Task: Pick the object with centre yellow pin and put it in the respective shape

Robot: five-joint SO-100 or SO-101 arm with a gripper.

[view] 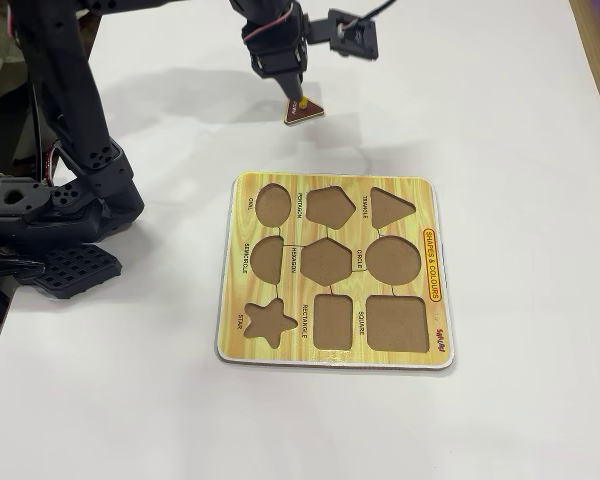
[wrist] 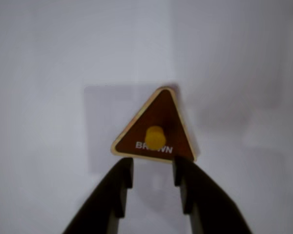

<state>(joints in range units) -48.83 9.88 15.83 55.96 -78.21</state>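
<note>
A brown triangle piece (wrist: 158,127) with a yellow centre pin (wrist: 155,137) and the word BROWN lies on the white table. My gripper (wrist: 154,171) is open, its two dark fingertips just short of the triangle's near edge, one on each side of the pin's line. The jaws hold nothing. In the fixed view the triangle (view: 303,112) lies at the top centre with the gripper (view: 294,100) pointing down right at it. The yellow puzzle board (view: 332,350) lies below; its triangle hole (view: 391,206) is in the top right corner.
The board's other holes include an oval (view: 272,204), a pentagon (view: 330,205), a circle (view: 393,260) and a star (view: 270,322); all are empty. The arm's black base (view: 55,205) stands at the left. A table edge (view: 595,60) runs along the far right.
</note>
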